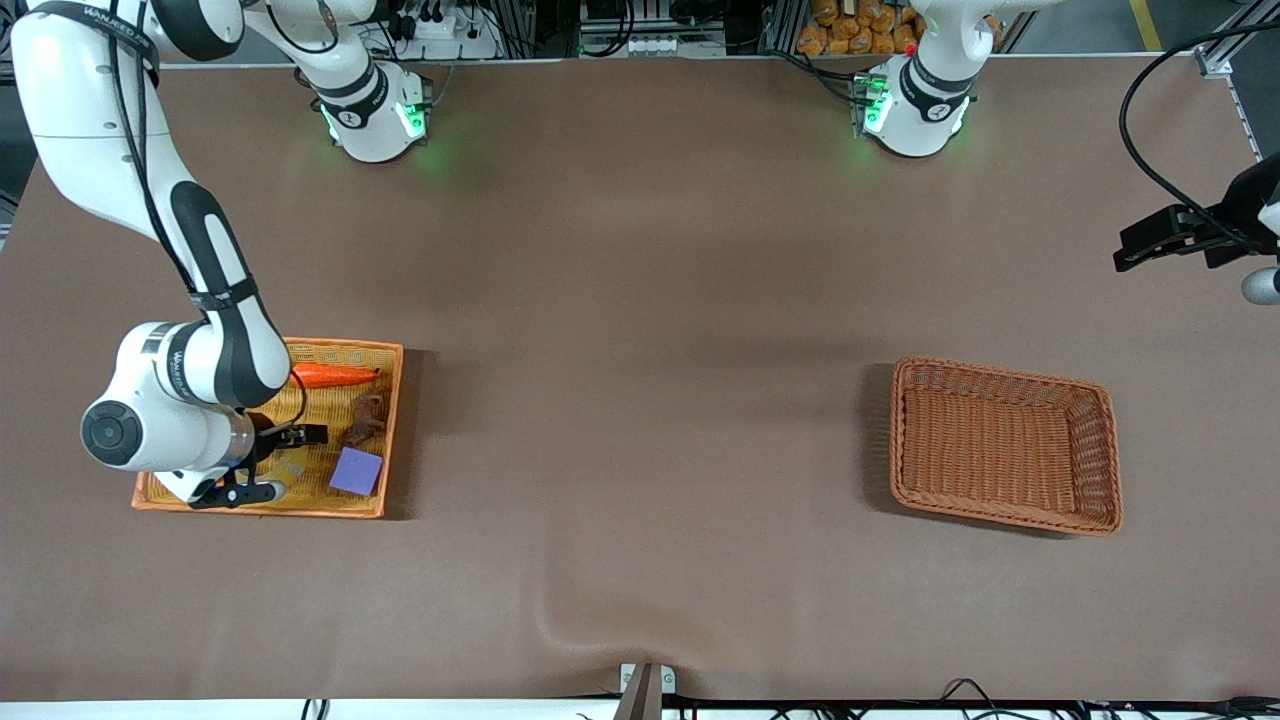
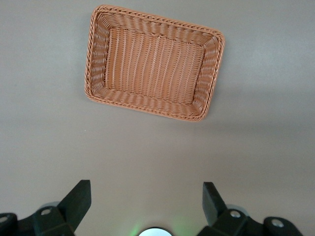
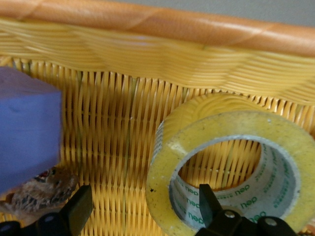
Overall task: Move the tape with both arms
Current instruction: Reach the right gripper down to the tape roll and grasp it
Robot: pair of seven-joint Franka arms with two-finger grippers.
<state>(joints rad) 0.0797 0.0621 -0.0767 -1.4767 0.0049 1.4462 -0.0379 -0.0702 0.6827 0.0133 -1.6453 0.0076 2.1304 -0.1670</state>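
The tape, a yellowish translucent ring, lies in the orange-rimmed yellow wicker tray close to its wall. My right gripper is open and low in the tray, one finger inside the ring's hollow and the other outside, so the jaws straddle the ring's wall. In the front view the right gripper is over the tray and the right hand partly hides the tape. My left gripper is open and empty, waiting in the air over the table's edge at the left arm's end; the left wrist view shows it above bare table.
A brown wicker basket stands empty toward the left arm's end and also shows in the left wrist view. The tray also holds a purple block, an orange carrot and a brown toy animal.
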